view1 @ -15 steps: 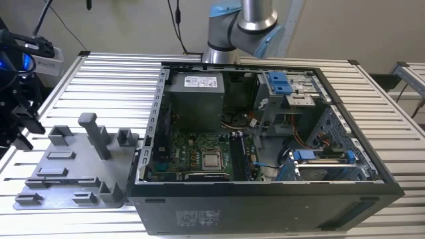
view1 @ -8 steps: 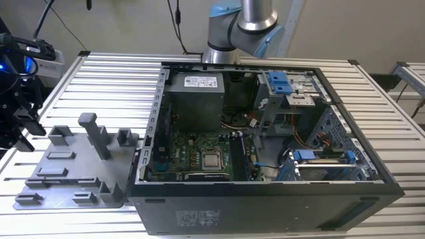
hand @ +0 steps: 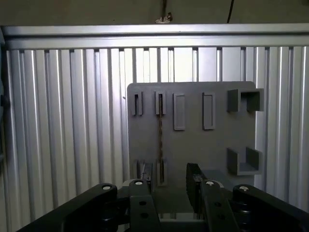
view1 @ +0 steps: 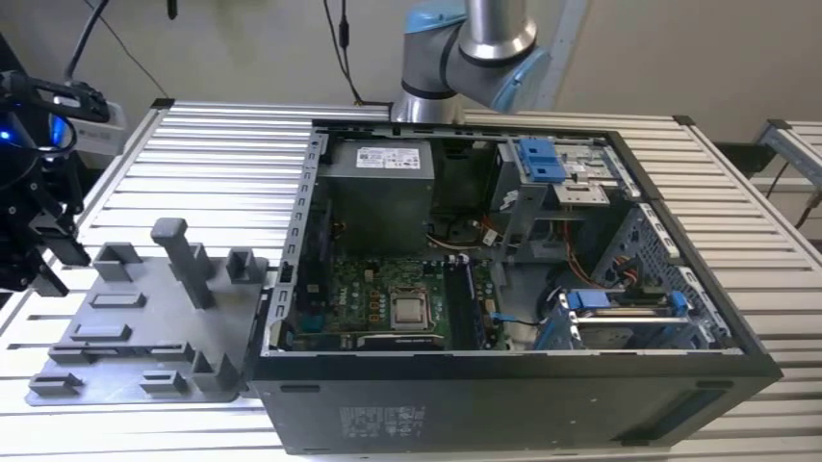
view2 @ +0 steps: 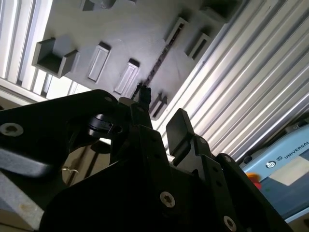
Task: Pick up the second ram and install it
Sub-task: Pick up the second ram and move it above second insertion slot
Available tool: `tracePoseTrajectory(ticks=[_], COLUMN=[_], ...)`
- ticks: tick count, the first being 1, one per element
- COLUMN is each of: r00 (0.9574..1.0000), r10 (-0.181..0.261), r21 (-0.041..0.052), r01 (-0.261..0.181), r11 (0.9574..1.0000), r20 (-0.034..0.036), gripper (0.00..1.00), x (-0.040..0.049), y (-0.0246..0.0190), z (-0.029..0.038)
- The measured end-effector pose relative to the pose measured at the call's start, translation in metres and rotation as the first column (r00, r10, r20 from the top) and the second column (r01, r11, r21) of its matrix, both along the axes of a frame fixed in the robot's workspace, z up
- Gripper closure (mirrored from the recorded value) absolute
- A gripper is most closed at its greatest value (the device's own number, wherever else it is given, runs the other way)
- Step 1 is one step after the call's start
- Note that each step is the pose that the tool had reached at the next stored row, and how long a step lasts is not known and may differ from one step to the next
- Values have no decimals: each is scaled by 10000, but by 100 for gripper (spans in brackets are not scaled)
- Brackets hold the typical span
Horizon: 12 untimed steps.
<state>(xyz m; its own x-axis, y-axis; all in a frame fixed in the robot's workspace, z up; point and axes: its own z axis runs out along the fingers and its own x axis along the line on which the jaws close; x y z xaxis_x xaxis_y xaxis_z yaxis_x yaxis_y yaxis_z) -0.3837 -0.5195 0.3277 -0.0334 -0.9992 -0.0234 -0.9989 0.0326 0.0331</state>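
The slatted aluminium table (view1: 192, 164) carries the whole cell. On it, toward the exterior view's right, lies the open computer case (view1: 514, 404), with the motherboard (view1: 385, 303) exposed. We note a white label (view1: 389, 156) on the power supply and a second label (view1: 385, 421) on the near case wall. The arm (view1: 469, 48) rises behind the case. At the exterior view's left sits the grey tray (view1: 115, 337), seen in both wrist views (hand: 193, 140) (view2: 120, 34) with its slotted holders and U-shaped brackets. The second wrist view adds a grey-blue unit (view2: 285, 166) carrying print beyond the table edge. The gripper (hand: 169, 186) (view2: 161, 113) hangs over the tray with its jaws partly open and nothing between them. The second ram (hand: 160, 137) (view2: 161, 57) stands edge-on in the tray, spanning two slotted holders as a thin dark bar. Its long axis runs parallel to the table slats, and in the first wrist view it lines up with the gap between the jaws. No fingertip touches it.
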Motion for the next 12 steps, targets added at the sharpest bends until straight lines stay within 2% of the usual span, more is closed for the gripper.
tracePoseTrajectory(ticks=[12], r00=[9999], r10=[124], r21=[1], r01=[-124], r11=[9999], r20=[2], gripper=[58], x=[-6], y=[0], z=[-105])
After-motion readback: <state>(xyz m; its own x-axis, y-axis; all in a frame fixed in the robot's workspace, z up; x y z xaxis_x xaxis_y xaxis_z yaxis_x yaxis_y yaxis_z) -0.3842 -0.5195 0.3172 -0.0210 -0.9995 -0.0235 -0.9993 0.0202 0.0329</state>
